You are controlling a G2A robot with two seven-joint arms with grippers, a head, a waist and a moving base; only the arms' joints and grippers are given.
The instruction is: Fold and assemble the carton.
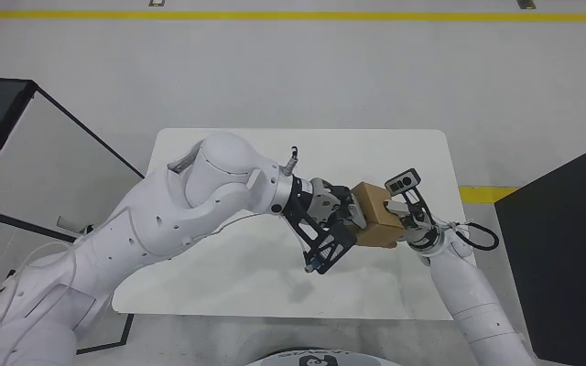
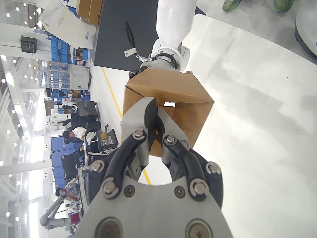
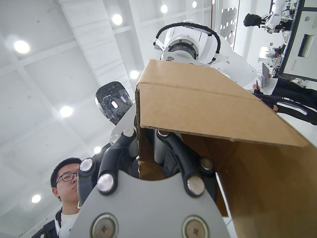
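Note:
A brown carton [image 1: 375, 217] is held above the white table [image 1: 229, 274], right of its middle, between my two grippers. My left gripper [image 1: 346, 216] comes in from the left and is shut on the edge of one carton wall [image 2: 171, 92]; its fingertips [image 2: 148, 110] pinch the cardboard by an open end. My right gripper [image 1: 403, 221] holds the opposite side. In the right wrist view a carton wall [image 3: 198, 105] runs between that gripper's fingers [image 3: 128, 134], which are shut on it. The carton is a squared-up tube with its end open.
A black frame [image 1: 55, 119] stands off the table's left side and a dark panel [image 1: 549, 238] off its right. Yellow tape [image 1: 275, 15] crosses the floor behind. Bare table surface lies to the left and front of the carton.

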